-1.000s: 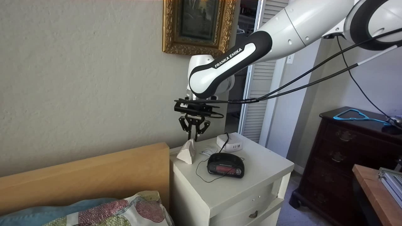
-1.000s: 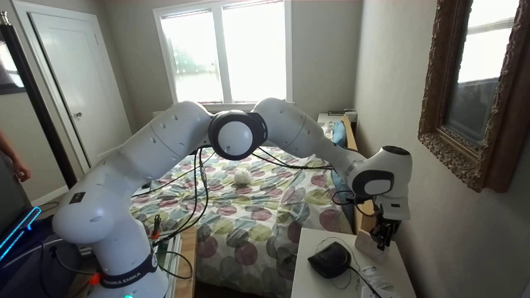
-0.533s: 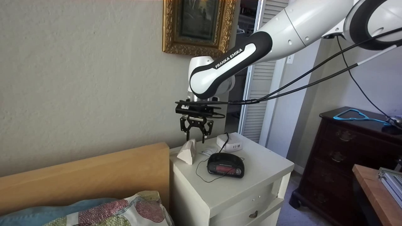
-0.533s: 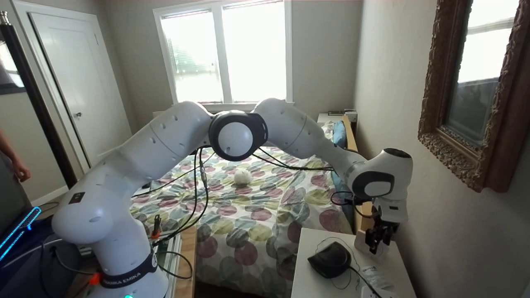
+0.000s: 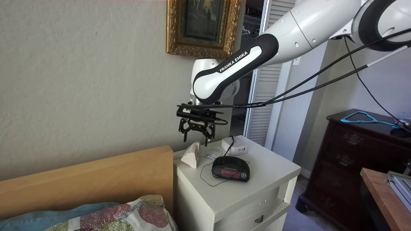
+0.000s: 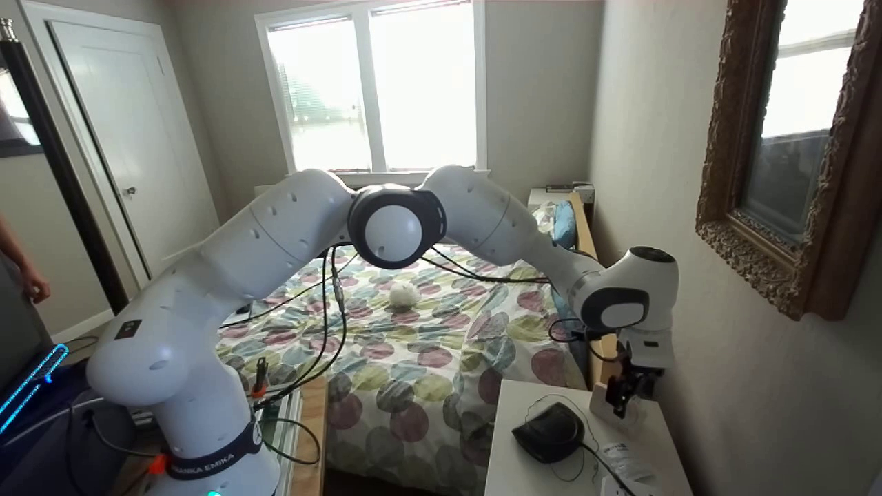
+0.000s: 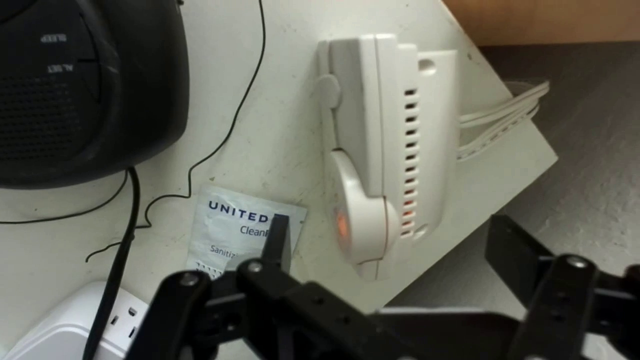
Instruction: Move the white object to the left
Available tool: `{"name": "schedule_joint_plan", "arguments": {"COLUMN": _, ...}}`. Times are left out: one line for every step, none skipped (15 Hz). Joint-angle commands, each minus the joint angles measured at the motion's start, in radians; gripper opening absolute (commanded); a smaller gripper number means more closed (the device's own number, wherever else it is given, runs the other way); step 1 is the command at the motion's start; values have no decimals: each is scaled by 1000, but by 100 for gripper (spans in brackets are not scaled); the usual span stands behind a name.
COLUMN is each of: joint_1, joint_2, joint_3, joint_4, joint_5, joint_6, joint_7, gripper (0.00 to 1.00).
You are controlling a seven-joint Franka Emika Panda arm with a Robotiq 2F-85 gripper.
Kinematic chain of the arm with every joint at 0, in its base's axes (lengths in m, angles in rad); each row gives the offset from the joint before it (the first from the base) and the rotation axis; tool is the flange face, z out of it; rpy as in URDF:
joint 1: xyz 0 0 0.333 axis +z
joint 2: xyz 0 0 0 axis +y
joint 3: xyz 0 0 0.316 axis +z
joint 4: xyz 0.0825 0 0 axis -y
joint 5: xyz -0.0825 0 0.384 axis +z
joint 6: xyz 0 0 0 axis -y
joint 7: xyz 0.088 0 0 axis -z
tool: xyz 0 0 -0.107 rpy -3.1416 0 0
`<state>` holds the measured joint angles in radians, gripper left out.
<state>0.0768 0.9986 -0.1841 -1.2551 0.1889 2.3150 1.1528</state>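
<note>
The white object (image 7: pixel 430 135) is a wedge-shaped device with a row of vent slots and an orange glow at one end. It stands at the back corner of the white nightstand (image 5: pixel 263 179), close to the wall, in both exterior views (image 5: pixel 191 156). My gripper (image 5: pixel 196 142) hangs just over its top, pointing down, with its fingers spread wide. From the wrist, the gripper (image 7: pixel 390 222) shows one finger on either side of the device's glowing end and nothing clamped between them. Part of the white object (image 6: pixel 601 403) is hidden behind the gripper (image 6: pixel 628 405) in an exterior view.
A black clock radio (image 5: pixel 230 170) with thin wires sits in front. A white outlet block (image 5: pixel 236 146) and a foil wipe packet (image 7: pixel 235 235) lie alongside. The wooden headboard (image 5: pixel 128 166) borders the nightstand; the wall (image 5: pixel 96 96) rises behind.
My gripper's fingers have gone from close together to wide apart. The hand has shifted slightly. The white object shows no clear movement.
</note>
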Motion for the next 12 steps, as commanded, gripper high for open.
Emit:
{"name": "schedule_joint_plan", "arguments": {"joint_1": -1, "joint_2": -27, "joint_3": 17, "joint_4": -44, "joint_5": -26, "joint_6": 43, "joint_7": 5, "gripper": 100}}
{"name": "schedule_joint_plan", "arguments": {"joint_1": 2, "joint_2": -39, "joint_3": 20, "joint_4": -62, "joint_5": -24, "joint_6": 52, "joint_7": 3, "gripper": 100}}
{"name": "schedule_joint_plan", "arguments": {"joint_1": 4, "joint_2": -50, "joint_3": 24, "joint_4": -80, "joint_5": -22, "joint_6": 66, "joint_7": -1, "gripper": 100}}
{"name": "schedule_joint_plan", "arguments": {"joint_1": 5, "joint_2": -61, "joint_3": 30, "joint_4": -98, "joint_5": -19, "joint_6": 80, "joint_7": -7, "gripper": 100}}
{"name": "schedule_joint_plan", "arguments": {"joint_1": 7, "joint_2": -73, "joint_3": 36, "joint_4": -120, "joint_5": -16, "joint_6": 97, "joint_7": -12, "gripper": 100}}
{"name": "schedule_joint_plan", "arguments": {"joint_1": 9, "joint_2": -82, "joint_3": 40, "joint_4": -138, "joint_5": -16, "joint_6": 112, "joint_7": -16, "gripper": 100}}
{"name": "schedule_joint_plan", "arguments": {"joint_1": 9, "joint_2": -86, "joint_3": 45, "joint_4": -150, "joint_5": -14, "joint_6": 125, "joint_7": -21, "gripper": 98}}
{"name": "schedule_joint_plan", "arguments": {"joint_1": 8, "joint_2": -90, "joint_3": 50, "joint_4": -161, "joint_5": -10, "joint_6": 133, "joint_7": -23, "gripper": 93}}
{"name": "schedule_joint_plan", "arguments": {"joint_1": 8, "joint_2": -98, "joint_3": 54, "joint_4": -174, "joint_5": -8, "joint_6": 143, "joint_7": -26, "gripper": 88}}
{"name": "schedule_joint_plan", "arguments": {"joint_1": 9, "joint_2": -104, "joint_3": 57, "joint_4": -187, "joint_5": -8, "joint_6": 152, "joint_7": -28, "gripper": 77}}
{"name": "schedule_joint_plan", "arguments": {"joint_1": 9, "joint_2": -110, "joint_3": 60, "joint_4": -200, "joint_5": -7, "joint_6": 161, "joint_7": -31, "gripper": 62}}
{"name": "schedule_joint_plan", "arguments": {"joint_1": 10, "joint_2": -116, "joint_3": 62, "joint_4": -211, "joint_5": -6, "joint_6": 168, "joint_7": -34, "gripper": 53}}
